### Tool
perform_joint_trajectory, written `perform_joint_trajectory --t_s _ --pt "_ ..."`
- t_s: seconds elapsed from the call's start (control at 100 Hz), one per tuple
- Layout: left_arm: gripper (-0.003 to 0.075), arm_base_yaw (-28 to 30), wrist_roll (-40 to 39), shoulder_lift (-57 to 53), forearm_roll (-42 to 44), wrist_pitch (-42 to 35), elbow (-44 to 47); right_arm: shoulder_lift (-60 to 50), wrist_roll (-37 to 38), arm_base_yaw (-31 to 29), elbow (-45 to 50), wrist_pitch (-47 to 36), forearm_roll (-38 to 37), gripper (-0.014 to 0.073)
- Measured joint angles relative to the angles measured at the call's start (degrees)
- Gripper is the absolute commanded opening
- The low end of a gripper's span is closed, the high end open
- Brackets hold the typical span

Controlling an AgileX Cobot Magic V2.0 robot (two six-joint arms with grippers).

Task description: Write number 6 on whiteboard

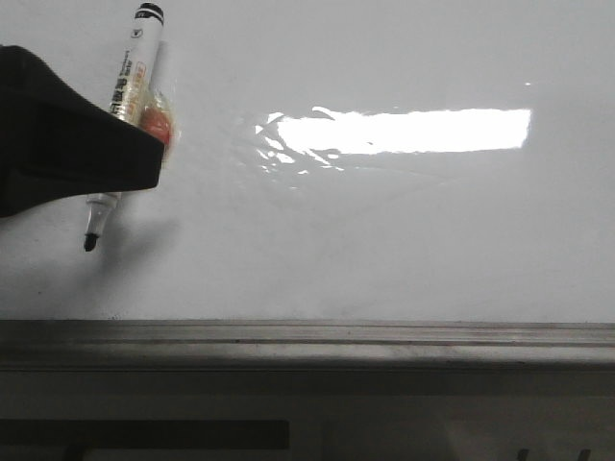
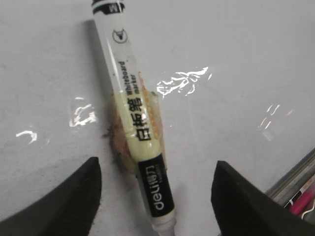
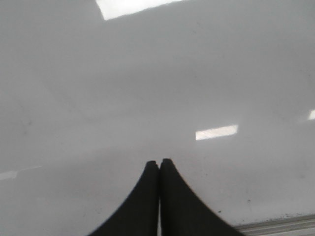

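Front view first, going near to far: closest to us is the grey metal rail along the near edge of the big glossy white whiteboard, and past it the board is bare, just a bright glare patch from the ceiling light. No number 6 anywhere, not one stroke, so we'd say the writing hasn't started.

Over on the left, the left gripper comes in as a black wedge around a white-and-black whiteboard marker pen. The cap is off, the dark tip points down toward the rail, and a faint shadow sits beside it. We can't tell if the tip is touching the board or hanging just above it.

Left wrist view muddies it: the marker seems to lie against the board with some yellowish tape or padding around its middle, and the two black fingers stand well apart on either side, not touching it. So the jaws are spread, not pinching the pen, at least from that angle.

Right wrist view: right gripper over bare board, jaws pressed together, nothing held.

Our read is we're at the pick-up or positioning step. Next move calls for a firm squeeze on the padded middle, then setting the tip down with room beside and below it for the stem and loop.
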Motion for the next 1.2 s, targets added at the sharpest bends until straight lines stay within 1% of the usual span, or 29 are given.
perform_joint_trajectory --t_s 0.11,0.27,0.34,0.41,0.45,0.46,0.48,0.54,0.6,0.65,0.8,0.91,1.0,1.08,1.2 --pt "0.0375 0.00 0.00 1.36 0.00 -0.53 -0.26 0.00 0.00 1.18 0.00 0.00 0.00 -0.0064" --pt "0.0358 -0.51 0.00 3.26 -1.03 -1.98 -0.54 0.00 0.00 3.90 0.00 0.00 0.00 -0.0064" --pt "0.0315 -0.50 0.00 4.04 -1.03 -2.80 -0.63 0.00 0.00 4.89 0.00 0.00 0.00 -0.0064" --pt "0.0225 -0.50 0.00 4.69 -1.61 -3.36 -0.77 0.00 0.00 5.37 0.00 0.00 0.00 -0.0064" --pt "0.0134 -0.50 0.00 5.03 -2.20 -3.45 -0.92 0.00 0.00 5.49 0.00 0.00 0.00 -0.0064" --pt "0.0134 -0.50 0.00 5.02 -2.31 -3.60 -0.92 0.00 0.00 5.49 0.00 0.00 0.00 -0.0064" --pt "0.0078 -0.50 0.00 5.33 -2.55 -3.59 -0.92 0.00 0.00 5.49 0.00 0.00 0.00 -0.0064" --pt "-0.0020 -0.50 0.00 5.81 -2.96 -3.86 -0.96 0.00 0.00 5.49 0.00 0.00 0.00 -0.0064" --pt "-0.0019 -0.63 0.00 5.90 -2.96 -3.95 -1.06 0.00 0.00 5.86 0.00 0.00 0.26 -0.0064" --pt "-0.0019 -0.63 0.00 5.90 -2.96 -3.95 -1.05 0.00 0.00 7.33 0.00 0.00 0.39 -0.0064" --pt "-0.0019 -0.63 0.00 5.77 -2.96 -3.44 -1.05 0.00 0.00 14.26 -0.09 0.42 0.74 -0.0064" --pt "-0.0019 -0.63 0.00 4.16 -1.20 -0.50 -1.05 0.40 -1.35 18.33 -1.52 2.66 0.86 -0.0064" --pt "-0.0019 -0.99 0.00 2.02 1.28 3.19 -0.68 1.99 -1.97 20.47 -3.64 4.52 0.86 -0.0064" --pt "-0.0019 -2.20 0.00 -0.97 4.41 5.88 -0.29 3.72 -4.25 22.11 -5.64 4.84 1.17 -0.0064" --pt "-0.0019 -4.19 0.00 -4.47 9.55 6.25 -0.26 7.35 -9.95 24.09 -8.44 4.84 4.40 -0.0064"
